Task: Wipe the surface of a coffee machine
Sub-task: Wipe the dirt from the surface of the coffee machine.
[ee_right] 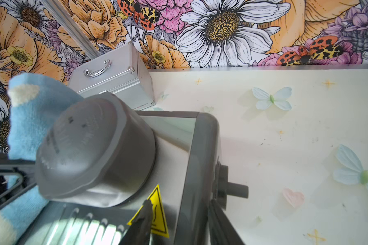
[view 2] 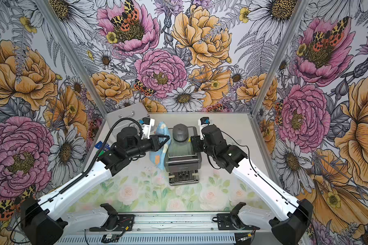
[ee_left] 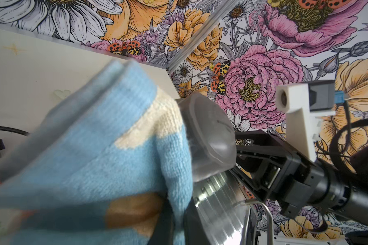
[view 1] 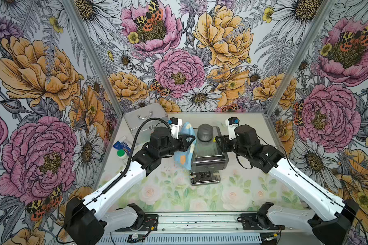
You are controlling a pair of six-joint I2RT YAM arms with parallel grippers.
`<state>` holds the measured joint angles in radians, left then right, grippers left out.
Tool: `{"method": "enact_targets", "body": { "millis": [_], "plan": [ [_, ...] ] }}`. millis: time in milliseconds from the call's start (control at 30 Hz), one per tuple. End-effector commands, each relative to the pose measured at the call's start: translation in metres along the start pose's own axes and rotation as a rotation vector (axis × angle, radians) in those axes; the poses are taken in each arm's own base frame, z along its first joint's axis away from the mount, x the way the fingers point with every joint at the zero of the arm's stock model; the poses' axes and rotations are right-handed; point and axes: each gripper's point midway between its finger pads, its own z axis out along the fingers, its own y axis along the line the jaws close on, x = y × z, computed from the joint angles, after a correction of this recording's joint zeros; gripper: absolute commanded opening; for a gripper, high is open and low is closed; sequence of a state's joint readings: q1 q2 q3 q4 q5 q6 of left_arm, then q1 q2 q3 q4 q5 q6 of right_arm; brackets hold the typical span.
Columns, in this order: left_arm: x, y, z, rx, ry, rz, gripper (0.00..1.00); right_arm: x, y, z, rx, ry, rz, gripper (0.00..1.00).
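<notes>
Coffee machine (view 1: pixel 208 158), cloth (view 1: pixel 180 158) alongside, case (view 1: pixel 145 118) behind

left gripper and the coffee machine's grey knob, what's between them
Only the blue cloth, which the left gripper pinches, lies between it and the grey knob; both top views show it.

A silver case (view 1: pixel 146 121) with a metal handle (view 1: pixel 145 116) stood beyond my left gripper (view 1: pixel 190 141), a little to its left. Further to the left of it, a blue packet (view 1: pixel 120 146) and a green-capped bottle (view 1: pixel 122 154) sat close together.
</notes>
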<state>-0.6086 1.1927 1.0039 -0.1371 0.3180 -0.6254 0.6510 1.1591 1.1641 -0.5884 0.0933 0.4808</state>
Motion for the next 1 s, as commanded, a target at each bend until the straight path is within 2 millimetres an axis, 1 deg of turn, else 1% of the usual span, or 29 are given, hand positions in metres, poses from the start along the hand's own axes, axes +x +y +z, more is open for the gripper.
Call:
{"method": "enact_targets", "body": {
  "millis": [0, 100, 200, 267, 367, 500, 700, 833, 967],
  "plan": [
    [0.002, 0.008, 0.017, 0.002, 0.053, 0.001, 0.0, 0.059, 0.014, 0.01, -0.061, 0.235, -0.033, 0.44],
    [0.001, 0.005, 0.025, 0.019, 0.066, -0.002, 0.0, 0.059, 0.015, 0.011, -0.061, 0.236, -0.038, 0.44],
    [0.005, 0.009, 0.027, 0.016, 0.072, -0.017, 0.0, 0.059, 0.015, 0.01, -0.063, 0.236, -0.04, 0.44],
    [0.012, 0.011, 0.026, 0.017, 0.077, -0.029, 0.0, 0.059, 0.014, 0.01, -0.063, 0.235, -0.041, 0.44],
    [0.028, 0.018, 0.024, -0.001, 0.093, -0.013, 0.0, 0.06, 0.013, 0.01, -0.059, 0.235, -0.051, 0.45],
    [0.048, 0.015, 0.019, 0.007, 0.117, 0.001, 0.0, 0.067, 0.011, 0.014, -0.053, 0.256, -0.053, 0.45],
    [0.069, 0.003, 0.006, 0.022, 0.126, 0.014, 0.0, 0.072, 0.009, 0.014, -0.046, 0.263, -0.049, 0.45],
    [0.081, 0.005, -0.01, 0.005, 0.12, 0.005, 0.0, 0.073, 0.007, 0.012, -0.042, 0.26, -0.043, 0.45],
    [0.088, 0.012, -0.03, -0.014, 0.084, -0.03, 0.0, 0.074, 0.006, 0.009, -0.046, 0.257, -0.038, 0.45]
  ]
}}
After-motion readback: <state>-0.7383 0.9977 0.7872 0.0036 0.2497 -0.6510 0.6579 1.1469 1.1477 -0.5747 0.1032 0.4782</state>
